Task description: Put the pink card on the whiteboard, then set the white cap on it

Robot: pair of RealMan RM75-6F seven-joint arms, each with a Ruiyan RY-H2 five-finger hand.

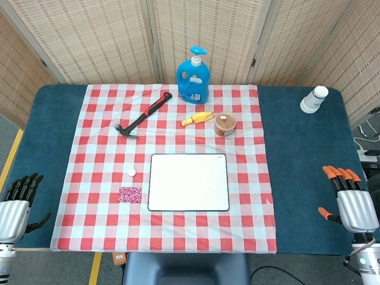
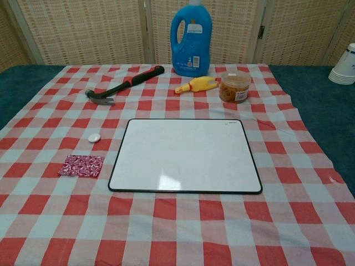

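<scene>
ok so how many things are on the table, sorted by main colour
White: 3 – whiteboard, white cap, paper cup stack
Pink: 1 – pink card
Blue: 1 – detergent bottle
Yellow: 1 – rubber chicken
Orange-brown: 1 – small tub
Black and red: 1 – hammer
Total: 8

Left hand [image 1: 19, 205] silver-backed with black fingers, right hand [image 1: 349, 199] silver-backed with orange-tipped fingers, black wrist cable

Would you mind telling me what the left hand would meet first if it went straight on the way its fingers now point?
Probably nothing: the left hand hovers open above the table's near-left edge, fingers aimed up the bare blue table, left of the checked cloth. That strip looks free as far as the head view shows, though height is hard to judge.
</scene>
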